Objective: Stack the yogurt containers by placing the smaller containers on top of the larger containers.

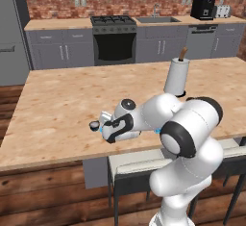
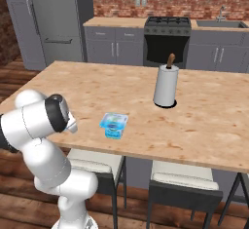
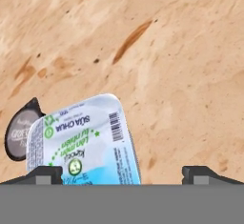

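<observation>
Wooden surface below, tool gaping wide over tub; risks nudging tiny cup beside it.

My pincer hangs wide open over the counter, with the tub under my left finger and the dark cup touching its far side. Bare wood lies open ahead and to the right. The paper roll stands well apart, the lone tall obstacle.
</observation>
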### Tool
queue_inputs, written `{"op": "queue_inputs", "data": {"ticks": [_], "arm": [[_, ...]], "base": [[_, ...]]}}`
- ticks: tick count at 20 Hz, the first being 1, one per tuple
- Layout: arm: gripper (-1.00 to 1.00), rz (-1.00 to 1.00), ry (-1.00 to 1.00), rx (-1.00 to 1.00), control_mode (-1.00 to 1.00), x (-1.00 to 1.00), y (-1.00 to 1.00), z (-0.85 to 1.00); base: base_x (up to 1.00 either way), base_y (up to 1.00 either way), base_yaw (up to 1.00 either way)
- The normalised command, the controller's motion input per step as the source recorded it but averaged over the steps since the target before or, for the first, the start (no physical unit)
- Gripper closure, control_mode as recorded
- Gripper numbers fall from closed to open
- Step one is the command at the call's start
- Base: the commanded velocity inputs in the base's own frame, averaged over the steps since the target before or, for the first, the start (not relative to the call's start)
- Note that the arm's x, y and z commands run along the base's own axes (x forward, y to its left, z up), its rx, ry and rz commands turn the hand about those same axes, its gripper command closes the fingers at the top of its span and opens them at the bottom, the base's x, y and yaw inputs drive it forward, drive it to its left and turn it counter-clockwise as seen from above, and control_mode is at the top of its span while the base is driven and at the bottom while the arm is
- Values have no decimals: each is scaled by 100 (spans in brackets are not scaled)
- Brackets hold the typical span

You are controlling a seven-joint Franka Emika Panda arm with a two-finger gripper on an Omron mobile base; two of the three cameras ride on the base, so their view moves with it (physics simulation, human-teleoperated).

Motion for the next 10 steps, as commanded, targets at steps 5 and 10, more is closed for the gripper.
{"op": "queue_inputs", "data": {"ticks": [5,10], "arm": [[-100,0,0,0,-100,8,0,-2],[-100,0,0,0,-100,6,0,-2]], "base": [[0,0,0],[0,0,0]]}}
